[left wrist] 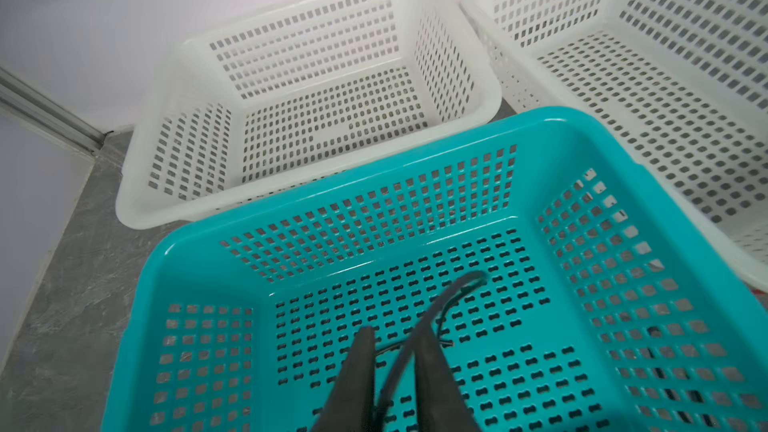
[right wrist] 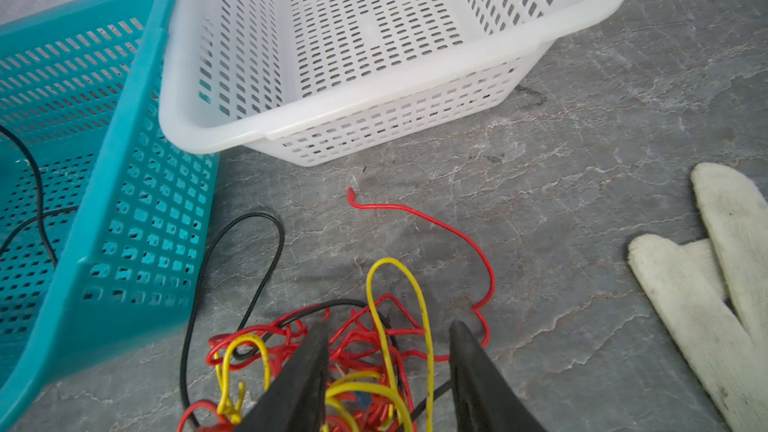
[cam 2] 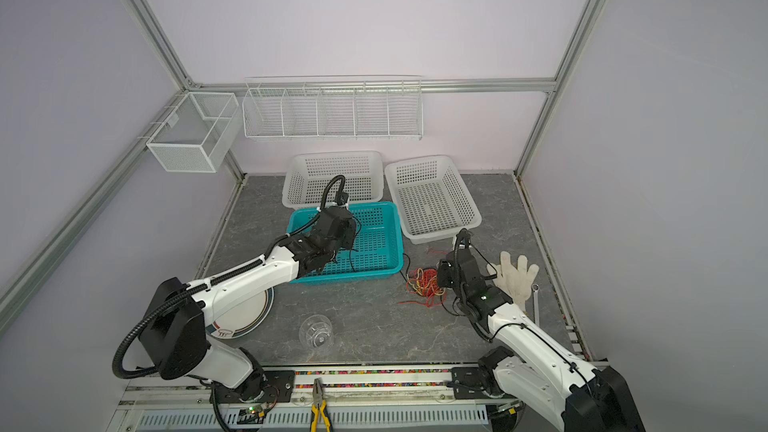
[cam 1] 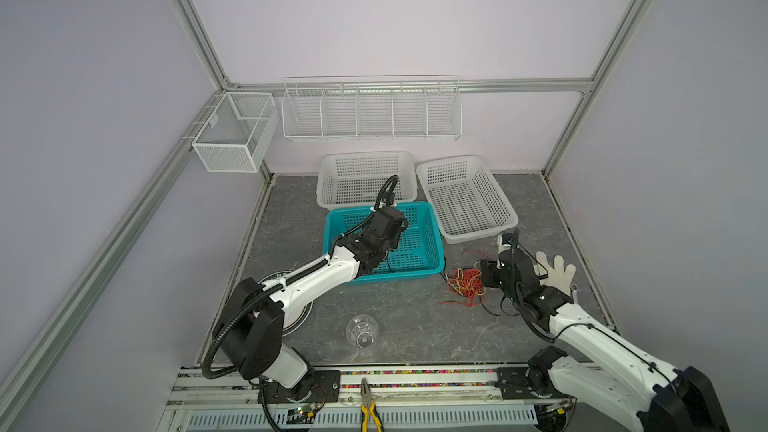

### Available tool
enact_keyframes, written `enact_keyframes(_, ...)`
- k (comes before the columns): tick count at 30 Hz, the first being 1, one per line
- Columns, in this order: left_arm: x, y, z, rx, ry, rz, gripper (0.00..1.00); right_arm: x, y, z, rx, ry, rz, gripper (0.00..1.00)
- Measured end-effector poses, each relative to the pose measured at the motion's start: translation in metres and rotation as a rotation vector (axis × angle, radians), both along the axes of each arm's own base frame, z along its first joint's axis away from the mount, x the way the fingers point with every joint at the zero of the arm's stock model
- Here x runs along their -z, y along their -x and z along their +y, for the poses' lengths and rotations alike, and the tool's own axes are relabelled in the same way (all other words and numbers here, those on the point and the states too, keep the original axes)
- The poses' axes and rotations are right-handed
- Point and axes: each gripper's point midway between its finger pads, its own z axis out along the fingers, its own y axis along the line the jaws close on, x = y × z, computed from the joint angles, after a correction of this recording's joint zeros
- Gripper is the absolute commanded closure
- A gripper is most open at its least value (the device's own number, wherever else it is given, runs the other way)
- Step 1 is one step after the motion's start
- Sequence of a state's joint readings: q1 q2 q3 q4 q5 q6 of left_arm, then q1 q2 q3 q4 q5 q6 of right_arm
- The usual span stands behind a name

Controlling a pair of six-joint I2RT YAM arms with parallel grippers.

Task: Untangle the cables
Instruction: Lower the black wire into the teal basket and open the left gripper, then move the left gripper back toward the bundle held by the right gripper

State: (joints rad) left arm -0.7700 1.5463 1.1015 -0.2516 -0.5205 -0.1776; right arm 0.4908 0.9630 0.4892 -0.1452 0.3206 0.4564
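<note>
- Cables (cam 1: 467,284), thin wires in red, yellow and black, lie in a loose knot on the grey marbled tabletop (cam 1: 415,326). They sit between a teal perforated plastic basket (cam 1: 407,277) and a white knitted work glove (cam 1: 555,274).
- One black cable (right wrist: 266,214) loops out of the knot beside the teal basket, and black wire also lies on that basket's floor.
- Left gripper (left wrist: 395,332) hangs inside the teal basket with its jaws partly apart. Black wire runs between them unclamped (the gap is wider than the wire).
- Right gripper (right wrist: 387,326) hovers low over the knot with its jaws wide. Red and yellow loops sit between them, and nothing is pinched.
- A round white plate with a striped rim (cam 2: 257,313), half hidden under the left arm, carries a small printed mark too small to read.
- The walls are pale lilac with aluminium frame posts. A white wire rack (cam 1: 370,112) and a white mesh box (cam 1: 232,135) hang on them.
- Two white perforated baskets (cam 1: 328,184) (cam 1: 482,232) stand behind and beside the teal one.
- A clear glass (cam 1: 362,332) stands upright near the front.
- Yellow-handled pliers (cam 1: 368,405) rest on the front rail.
</note>
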Motion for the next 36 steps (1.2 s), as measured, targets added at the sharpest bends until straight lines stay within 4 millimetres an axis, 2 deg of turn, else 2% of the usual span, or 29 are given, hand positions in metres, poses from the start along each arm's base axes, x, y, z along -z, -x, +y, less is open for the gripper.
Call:
enact_keyframes(3, 0.005, 0.001, 0.004, -0.018, -0.008, 0.014, 0.06, -0.003, -0.001, 0.006, -0.023, -0.014, 0.011, 0.47)
enact_keyframes(4, 0.003, 0.001, 0.004, -0.022, -0.002, 0.01, 0.01, -0.005, -0.001, 0.008, -0.03, -0.019, 0.012, 0.47)
enact_keyframes(10, -0.011, 0.002, 0.006, -0.025, 0.029, -0.015, 0.01, -0.018, 0.0, 0.019, -0.083, -0.032, 0.017, 0.42)
enact_keyframes(18, -0.049, 0.019, -0.005, 0.086, 0.176, -0.072, 0.01, -0.028, 0.009, 0.045, -0.201, -0.023, 0.037, 0.35)
enact_keyframes(23, -0.045, 0.032, -0.026, 0.207, 0.247, -0.037, 0.01, -0.01, 0.014, 0.064, -0.267, 0.024, 0.105, 0.23)
enact_keyframes(26, -0.036, 0.042, -0.035, 0.259, 0.261, 0.002, 0.01, 0.009, 0.012, 0.061, -0.231, 0.087, 0.163, 0.16)
enact_keyframes(29, -0.031, 0.051, -0.045, 0.306, 0.273, 0.023, 0.01, 0.029, 0.011, 0.052, -0.192, 0.154, 0.214, 0.14)
enact_keyframes(33, -0.028, 0.059, -0.055, 0.359, 0.299, 0.036, 0.01, 0.049, 0.007, 0.051, -0.179, 0.201, 0.271, 0.19)
enact_keyframes(35, -0.026, 0.061, -0.058, 0.377, 0.311, 0.04, 0.01, 0.054, 0.004, 0.053, -0.179, 0.212, 0.291, 0.31)
enact_keyframes(36, -0.025, 0.062, -0.059, 0.387, 0.317, 0.041, 0.01, 0.057, 0.003, 0.055, -0.178, 0.212, 0.3, 0.43)
